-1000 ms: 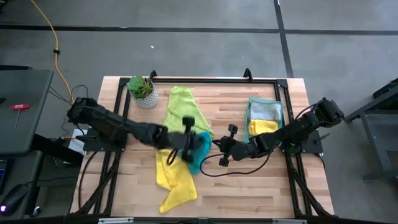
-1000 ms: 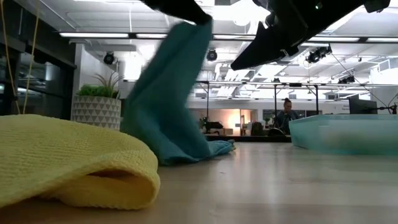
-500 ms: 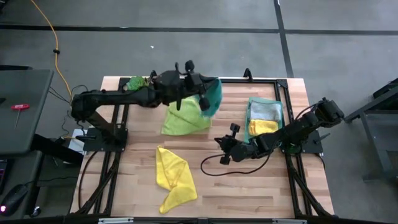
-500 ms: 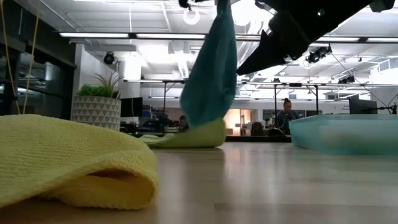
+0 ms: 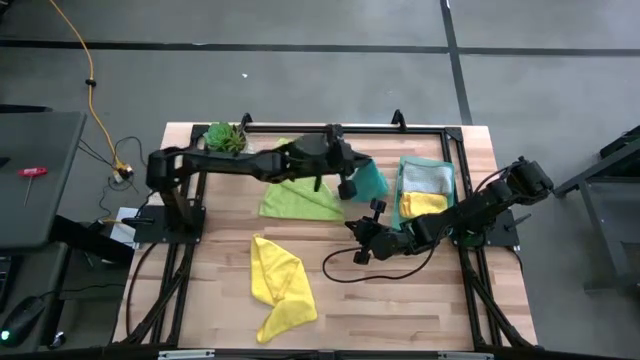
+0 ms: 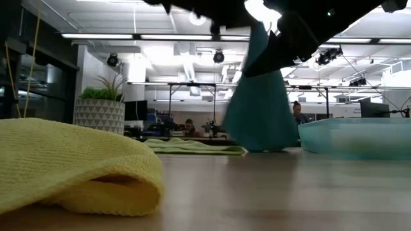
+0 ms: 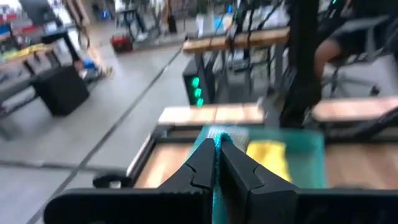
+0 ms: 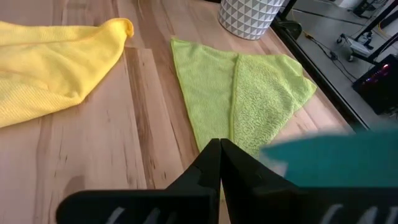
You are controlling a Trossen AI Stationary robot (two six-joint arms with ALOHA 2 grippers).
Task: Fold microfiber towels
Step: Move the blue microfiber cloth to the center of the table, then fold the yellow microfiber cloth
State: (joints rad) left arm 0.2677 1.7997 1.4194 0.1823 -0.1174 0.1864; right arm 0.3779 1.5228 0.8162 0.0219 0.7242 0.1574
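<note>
Left gripper (image 5: 352,182) was clamped tight on the teal towel (image 5: 368,180), dangling it beside the tray (image 5: 425,163); right gripper (image 5: 358,235) sat closed, empty, mid-table.

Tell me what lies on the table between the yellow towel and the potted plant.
The lime green towel lies between the yellow towel and the potted plant, clearest in the high view.
</note>
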